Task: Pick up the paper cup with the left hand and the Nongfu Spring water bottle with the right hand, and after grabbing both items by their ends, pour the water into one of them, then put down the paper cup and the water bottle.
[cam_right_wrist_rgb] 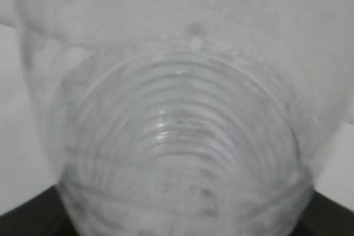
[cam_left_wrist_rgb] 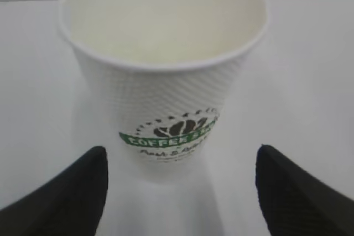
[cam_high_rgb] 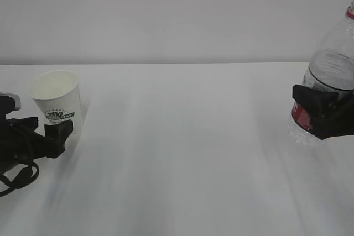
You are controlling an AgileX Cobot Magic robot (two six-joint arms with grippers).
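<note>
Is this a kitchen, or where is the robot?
Probably not a kitchen. It looks like a robot test bench: a bare white table against a blank pale wall, with just a paper cup and a water bottle, each at a black gripper.

White tabletop (cam_high_rgb: pixel 182 153), plain. Paper cup (cam_high_rgb: pixel 56 99) stands upright on it far left; water bottle (cam_high_rgb: pixel 326 89) at right edge, possibly lifted off.

Much of my view is cropped or blurred

The Nongfu Spring water bottle (cam_high_rgb: pixel 332 75) runs off the exterior view's right edge; my right wrist view shows it up close, blurred. My left hand (cam_left_wrist_rgb: pixel 180 192) shows fingertips only; the paper cup (cam_left_wrist_rgb: pixel 163 75) logo's small print is unreadable.
</note>
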